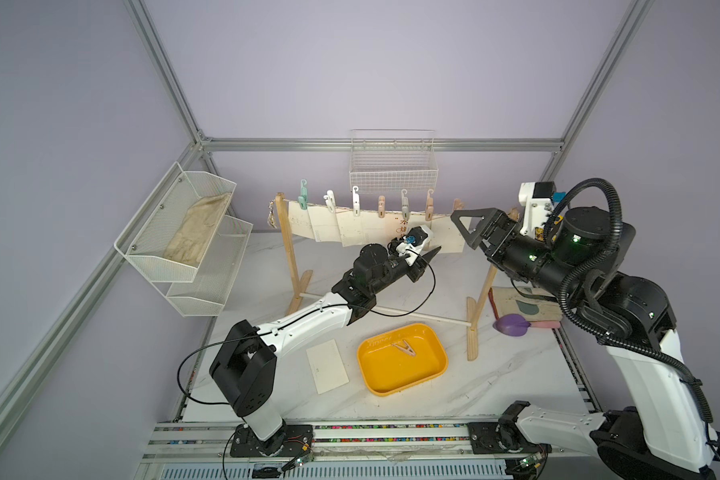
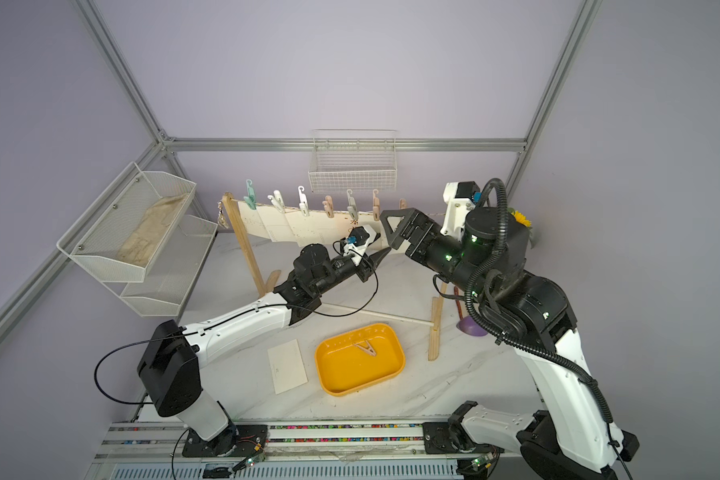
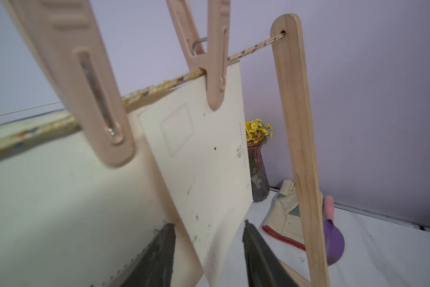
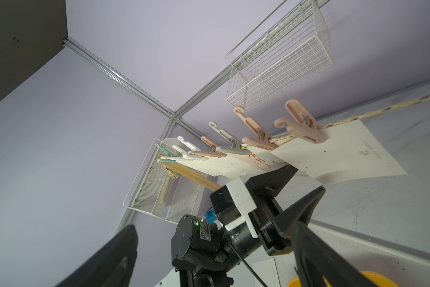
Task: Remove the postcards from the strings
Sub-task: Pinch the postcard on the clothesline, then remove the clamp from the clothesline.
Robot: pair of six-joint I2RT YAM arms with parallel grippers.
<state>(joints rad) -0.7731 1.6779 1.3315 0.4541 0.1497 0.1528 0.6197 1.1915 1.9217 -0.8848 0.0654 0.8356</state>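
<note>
Several cream postcards [image 1: 350, 228] hang from the string [image 3: 253, 48] between two wooden posts, held by pastel clothespins. One pale pink card [image 4: 258, 161] carries brown calligraphy. The end postcard [image 3: 204, 161] by the right post [image 3: 298, 149] hangs under a peach clothespin [image 3: 216, 74]. My left gripper [image 3: 207, 225] [image 1: 433, 252] is open, its fingers either side of that card's lower edge with a gap showing. My right gripper [image 1: 463, 230] [image 4: 214, 226] stands wide open and empty just right of and above it, near the same card. Another postcard [image 1: 328, 365] lies flat on the table.
A yellow tray [image 1: 391, 390] at the front holds a pink plastic clothespin [image 1: 406, 347]. A white rod [image 1: 412, 313] joins the stand's feet. A glove and purple scoop [image 1: 512, 324] lie right of the stand, near a flower vase [image 3: 257, 161]. Mesh shelves [image 1: 183, 232] and a wire basket [image 1: 393, 166] hang on the walls.
</note>
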